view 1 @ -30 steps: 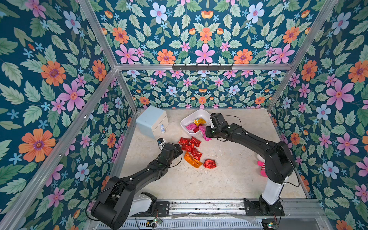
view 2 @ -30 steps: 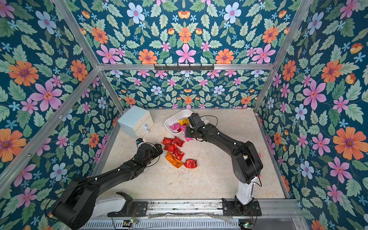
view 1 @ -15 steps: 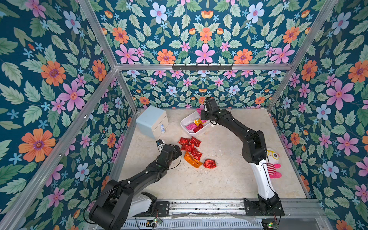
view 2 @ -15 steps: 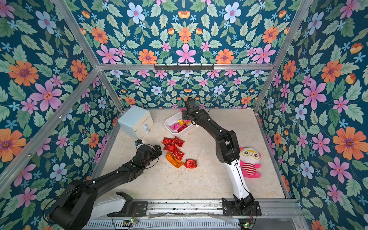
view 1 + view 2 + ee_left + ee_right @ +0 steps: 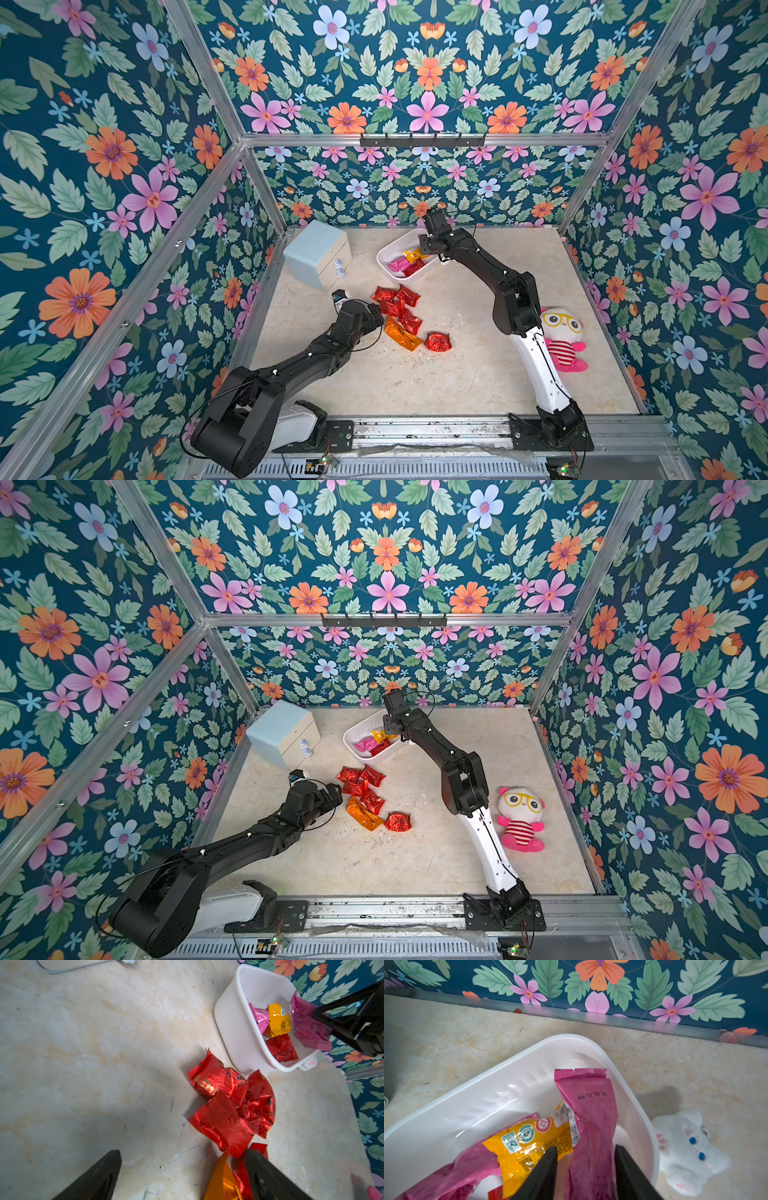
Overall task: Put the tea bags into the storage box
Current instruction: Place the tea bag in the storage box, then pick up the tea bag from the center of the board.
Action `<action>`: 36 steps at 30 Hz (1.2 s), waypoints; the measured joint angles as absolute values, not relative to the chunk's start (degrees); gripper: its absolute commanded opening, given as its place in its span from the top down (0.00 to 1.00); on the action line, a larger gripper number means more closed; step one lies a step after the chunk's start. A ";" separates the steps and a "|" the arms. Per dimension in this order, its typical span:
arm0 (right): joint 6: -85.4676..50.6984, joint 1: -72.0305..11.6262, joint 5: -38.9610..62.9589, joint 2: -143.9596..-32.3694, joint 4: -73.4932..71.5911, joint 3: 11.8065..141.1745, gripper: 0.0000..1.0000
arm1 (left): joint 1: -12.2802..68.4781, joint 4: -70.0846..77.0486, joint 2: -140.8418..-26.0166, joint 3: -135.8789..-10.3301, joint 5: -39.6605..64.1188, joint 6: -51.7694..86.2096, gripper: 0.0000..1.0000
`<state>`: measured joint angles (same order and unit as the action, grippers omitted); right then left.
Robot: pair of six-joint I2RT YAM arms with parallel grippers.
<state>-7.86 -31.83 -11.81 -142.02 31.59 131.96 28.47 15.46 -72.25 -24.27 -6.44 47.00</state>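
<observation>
Both top views looked steeply down from high above the near edge of the table [image 5: 415,382], nearly alike, taking in the whole scene; each wrist view sat close and low; both shared the storage box [image 5: 230,1028].

- storage box [image 5: 385,257]: plain glossy white
- tabletop [image 5: 457,374]: cream, marbled with tan
- tea bags [image 5: 391,308] loose on the tabletop: shiny red foil with dark print, beside one orange packet [image 5: 401,336]
- in the box: a magenta pink packet [image 5: 591,1118] with dark lettering, a red packet [image 5: 280,1048], and a yellow packet [image 5: 529,1147] with green and red round seals
- cabinet [image 5: 311,249]: pale blue
- plush toy [image 5: 559,328]: white, yellow glasses, red-and-white stripes, pink feet
- walls [image 5: 415,83]: dark teal with pink, orange and pale blue flowers, green leaves
</observation>
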 measured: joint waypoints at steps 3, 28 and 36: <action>-8.08 -31.83 -10.92 -138.78 31.42 128.46 0.42 | 28.47 16.34 -73.17 -24.51 -5.04 47.00 0.01; -21.93 -31.90 0.14 -99.59 11.29 75.05 0.38 | 28.49 20.29 -86.24 -32.21 2.85 50.63 0.03; -22.76 -31.92 -1.32 -95.85 10.59 70.54 0.38 | 28.49 20.93 -91.18 -35.86 4.73 51.05 0.17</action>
